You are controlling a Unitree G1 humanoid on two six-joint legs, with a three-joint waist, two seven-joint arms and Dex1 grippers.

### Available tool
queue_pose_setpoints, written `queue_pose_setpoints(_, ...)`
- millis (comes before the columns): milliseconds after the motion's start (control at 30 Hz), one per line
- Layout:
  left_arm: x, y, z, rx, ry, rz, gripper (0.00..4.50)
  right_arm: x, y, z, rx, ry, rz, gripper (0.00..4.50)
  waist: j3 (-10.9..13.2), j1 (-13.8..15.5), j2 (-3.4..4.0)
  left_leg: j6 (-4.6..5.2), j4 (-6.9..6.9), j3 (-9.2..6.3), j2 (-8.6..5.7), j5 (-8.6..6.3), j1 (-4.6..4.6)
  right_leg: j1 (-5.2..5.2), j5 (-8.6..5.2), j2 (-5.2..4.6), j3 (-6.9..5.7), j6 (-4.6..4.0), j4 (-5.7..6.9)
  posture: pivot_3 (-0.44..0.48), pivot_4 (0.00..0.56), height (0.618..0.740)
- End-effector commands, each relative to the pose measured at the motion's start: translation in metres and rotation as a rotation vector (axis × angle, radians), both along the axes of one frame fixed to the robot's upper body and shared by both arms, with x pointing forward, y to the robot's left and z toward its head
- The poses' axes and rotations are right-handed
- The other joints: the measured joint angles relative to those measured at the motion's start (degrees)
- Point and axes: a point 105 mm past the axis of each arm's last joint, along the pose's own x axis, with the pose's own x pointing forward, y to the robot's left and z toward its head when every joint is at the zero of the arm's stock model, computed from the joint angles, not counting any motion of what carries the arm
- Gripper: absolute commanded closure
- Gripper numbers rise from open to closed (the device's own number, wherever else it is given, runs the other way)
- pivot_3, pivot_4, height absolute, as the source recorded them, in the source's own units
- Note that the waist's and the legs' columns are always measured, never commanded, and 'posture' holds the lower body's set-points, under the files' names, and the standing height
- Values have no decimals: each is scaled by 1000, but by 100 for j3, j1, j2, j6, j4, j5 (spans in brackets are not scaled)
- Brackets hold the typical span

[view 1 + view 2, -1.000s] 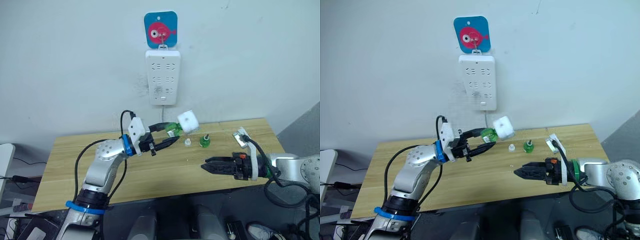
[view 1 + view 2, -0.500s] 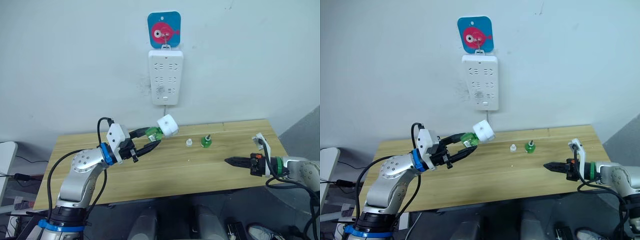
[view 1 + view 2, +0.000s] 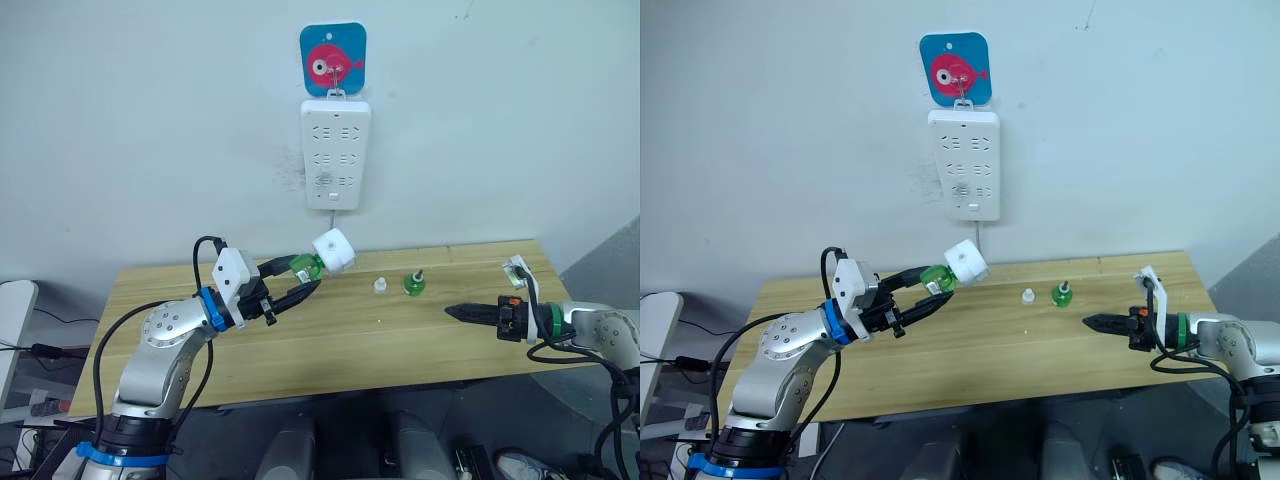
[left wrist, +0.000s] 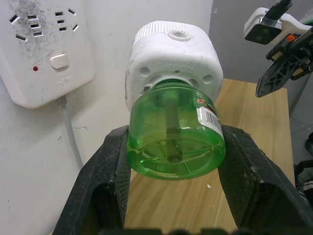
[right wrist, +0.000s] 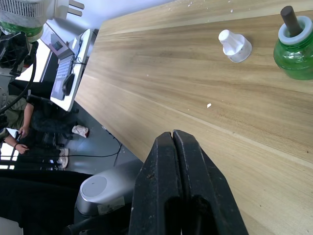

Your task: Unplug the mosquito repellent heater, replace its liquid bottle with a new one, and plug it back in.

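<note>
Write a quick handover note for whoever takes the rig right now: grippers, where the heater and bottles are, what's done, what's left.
Left gripper: shut on the green bottle screwed into the mosquito repellent heater, held in the air below the power strip.
Right gripper: jaws shut, holding nothing, low over the table on the robot's right.
On the table: a bare-wick green bottle upright, a small white cap beside it, apart.
Done: heater unplugged; the bare-wick bottle and loose cap suggest the swap is made.
Left: plug the heater into the strip.
</note>
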Motion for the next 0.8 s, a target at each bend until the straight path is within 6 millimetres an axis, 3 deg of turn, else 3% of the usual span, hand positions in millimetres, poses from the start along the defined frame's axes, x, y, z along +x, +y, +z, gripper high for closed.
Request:
queue_pose_setpoints(33,-3,-4,13,-19,-50,-23,2303,1,1,14,14,-45,14,4472,0,0,0,0,0,0,0,0,0,0,0,0,0,0,0,102,159,740)
queue_pose_setpoints(800,-5,-9,13,-24,-55,-43,2303,5,5,21,15,-60,25,4472,-1,2,1,-1,0,2,0,1,0,0,0,0,1,0,1,108,145,740)
